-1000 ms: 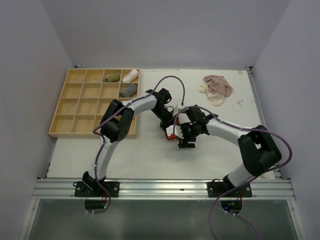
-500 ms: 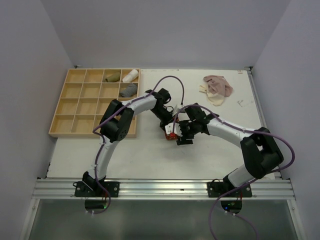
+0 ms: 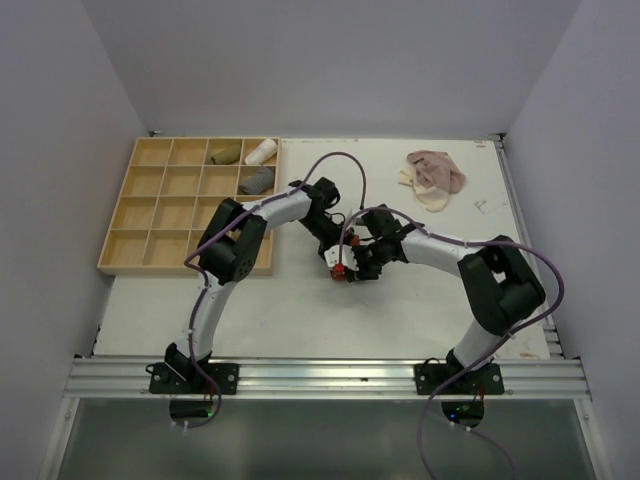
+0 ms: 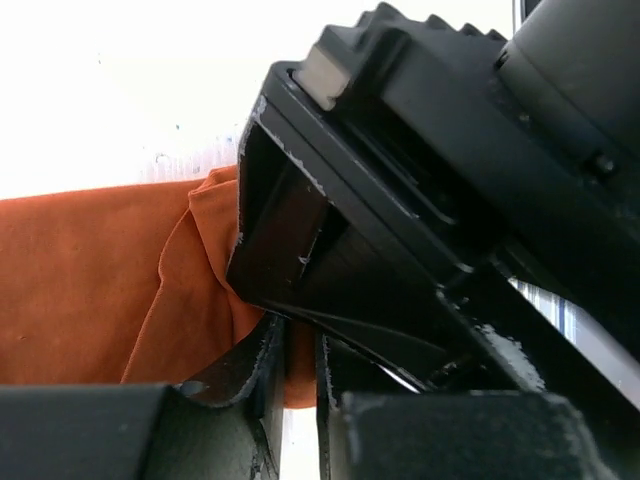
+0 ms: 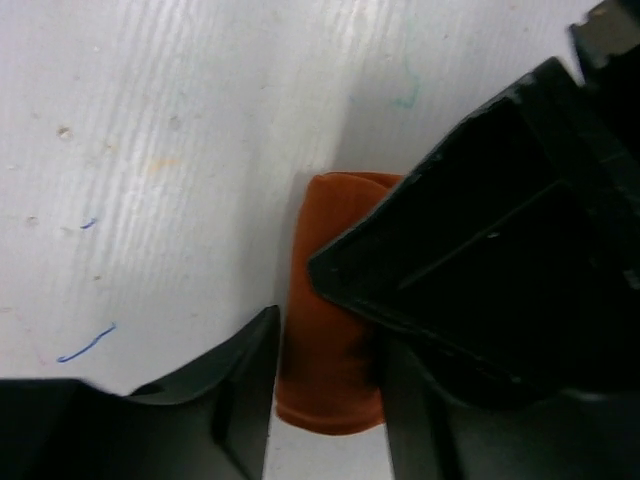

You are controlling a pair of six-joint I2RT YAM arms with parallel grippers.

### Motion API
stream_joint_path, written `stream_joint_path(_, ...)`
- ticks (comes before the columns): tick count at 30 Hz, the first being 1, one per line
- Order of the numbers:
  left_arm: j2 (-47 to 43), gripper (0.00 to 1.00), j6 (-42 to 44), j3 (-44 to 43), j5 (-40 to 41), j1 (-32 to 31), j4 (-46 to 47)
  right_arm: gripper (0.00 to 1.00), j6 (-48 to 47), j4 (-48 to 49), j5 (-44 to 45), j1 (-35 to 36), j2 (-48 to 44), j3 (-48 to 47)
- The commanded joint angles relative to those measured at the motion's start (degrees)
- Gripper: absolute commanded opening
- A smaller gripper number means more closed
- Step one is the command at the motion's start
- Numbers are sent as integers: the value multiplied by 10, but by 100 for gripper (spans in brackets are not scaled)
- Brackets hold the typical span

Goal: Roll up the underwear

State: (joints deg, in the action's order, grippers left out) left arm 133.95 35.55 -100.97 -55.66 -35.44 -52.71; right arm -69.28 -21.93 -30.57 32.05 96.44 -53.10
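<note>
Rightward of centre in the overhead view, the right arm has swung in toward the middle of the table over the last second. It has carried its gripper up and to the left until it crowds the other one. The left arm has hardly shifted.

At upper left the wooden tray holds three finished rolls in its top right compartments. The beige-pink underwear lies loose at upper right, well apart from both arms.

At centre, the left gripper is clenched on a thin fold of the rust-orange underwear, which shows in the slit between its fingers. That garment lies mostly flat on the table as a folded panel, its edge gathered at the grippers. The right gripper straddles it, one finger on either side. I cannot tell whether these jaws already press the cloth or only bracket it; the far finger merges with the dark body of the other tool.

The main risk, as I judge it, is the handover. If the left lets go before the right has a firm bite, the fold could spring loose and unfurl. A bite on the outer layer alone would let the inner layers slide out when lifted. The two tools are also so tightly packed that closing or retreating could knock one against the other and drag the cloth askew.
</note>
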Motion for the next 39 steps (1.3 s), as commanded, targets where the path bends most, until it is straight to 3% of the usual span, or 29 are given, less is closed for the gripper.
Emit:
stream_joint_path(1, 53, 16, 15, 42, 163, -4, -10, 42, -24, -19, 0, 5, 29, -30)
stream_joint_path(3, 33, 17, 9, 43, 155, -3, -11, 31, -28, -34, 5, 5, 37, -37)
stream_joint_path(4, 23, 18, 6, 45, 153, -2, -10, 18, -28, -38, 5, 5, 39, -38)
stream_joint_path(7, -32, 24, -14, 52, 149, 10, 4, 1, -34, -64, -1, 4, 39, -47)
stream_joint_path(10, -101, 33, -43, 55, 153, 41, 31, 0, -44, -94, -7, 3, 38, -56)
stream_joint_path(14, -169, 37, -65, 23, 191, 97, 57, 0, -43, -116, -12, 3, 36, -66)
stream_joint_path(17, -215, 40, -79, -32, 201, 174, 65, 0, -39, -134, -15, 3, 40, -75)
stream_joint_path(20, -255, 56, -90, -69, 203, 231, 92, 0, -35, -145, -17, 0, 45, -88)
stream_joint_path(21, -294, 81, -97, -61, 206, 244, 131, 0, -35, -152, -18, 0, 52, -93)
stream_joint_path(22, -316, 100, -121, -51, 223, 268, 157, 0, -34, -166, -18, 0, 58, -105)
stream_joint_path(24, -385, 100, -139, -11, 258, 283, 207, 0, -31, -185, -24, 0, 71, -118)
stream_joint_path(27, -488, 100, -182, 83, 382, 292, 358, 0, -24, -228, -36, -1, 95, -153)
stream_joint_path(29, -545, 100, -171, 117, 401, 296, 386, 0, -17, -263, -43, -1, 113, -185)
stream_joint_path(32, -583, 100, -119, 126, 372, 295, 343, 0, -5, -318, -60, -3, 156, -239)
stream_joint_path(36, -615, 100, -115, 164, 369, 293, 274, 0, 19, -395, -100, -13, 232, -319)
stream_joint_path(38, -651, 100, -76, 199, 319, 292, 252, 0, 16, -435, -118, -23, 268, -347)
stream_joint_path(39, -669, 100, -53, 257, 311, 286, 252, 0, 11, -444, -126, -29, 276, -350)
